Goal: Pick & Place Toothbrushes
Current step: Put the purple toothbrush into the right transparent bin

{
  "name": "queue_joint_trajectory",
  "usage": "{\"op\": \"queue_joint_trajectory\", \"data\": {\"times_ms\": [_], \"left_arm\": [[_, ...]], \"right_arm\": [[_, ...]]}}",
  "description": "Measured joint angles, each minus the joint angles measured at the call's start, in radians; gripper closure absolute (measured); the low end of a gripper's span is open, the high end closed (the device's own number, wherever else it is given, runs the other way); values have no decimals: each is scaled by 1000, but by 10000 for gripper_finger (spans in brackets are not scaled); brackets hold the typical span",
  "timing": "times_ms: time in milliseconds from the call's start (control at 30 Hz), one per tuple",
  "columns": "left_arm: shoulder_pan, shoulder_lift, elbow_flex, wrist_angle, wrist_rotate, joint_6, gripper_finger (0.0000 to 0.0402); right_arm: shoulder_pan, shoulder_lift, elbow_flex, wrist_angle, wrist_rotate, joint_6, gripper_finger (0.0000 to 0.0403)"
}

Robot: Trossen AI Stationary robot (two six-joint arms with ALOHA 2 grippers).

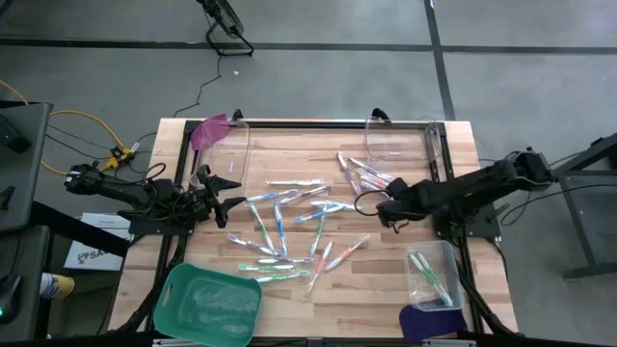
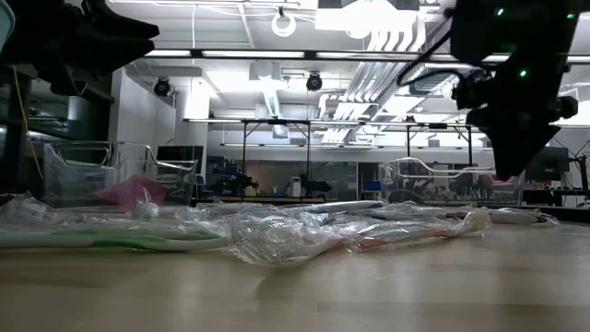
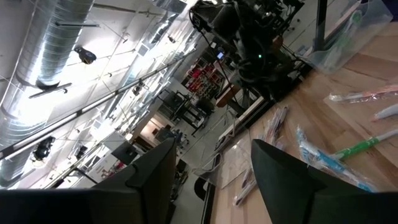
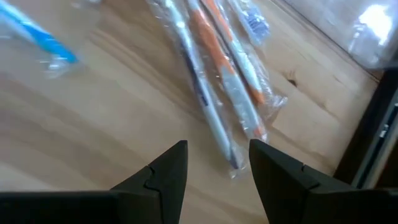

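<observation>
Wood planks form the table (image 1: 318,289), and across its middle the wrapped toothbrushes (image 1: 289,231) are scattered loose, presumably tipped out so that each can be taken singly; a few toothbrushes are already stood in a clear bin (image 1: 431,275) at the front right, which is judged to be where sorted ones go. A green tray (image 1: 207,304) at the front left appears to be kept empty as another drop place. The right gripper (image 1: 384,214) is held low at the right edge of the scatter; in its wrist view its fingers (image 4: 165,168) are seen parted with nothing between them, aimed at a small wrapped bundle (image 4: 221,81) just ahead, so an approach to a pick is judged to be in hand. The left gripper (image 1: 231,193) waits at the left edge, fingers spread and empty, tilted so that its camera looks mostly into the room. Farther back, two clear bins (image 1: 400,140) stand at the rear edge. From table height, wrappers blur into one heap; single brushes cannot be told apart, and both grippers' tips are in view.
</observation>
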Motion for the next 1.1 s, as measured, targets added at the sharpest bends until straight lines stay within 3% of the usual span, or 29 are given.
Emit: {"op": "queue_joint_trajectory", "data": {"times_ms": [433,1100], "left_arm": [[0,0,0,-7,0,0,199],[0,0,0,-16,0,0,199]], "right_arm": [[-111,169,0,90,-42,-137,237],[-183,192,0,217,-63,-206,237]]}}
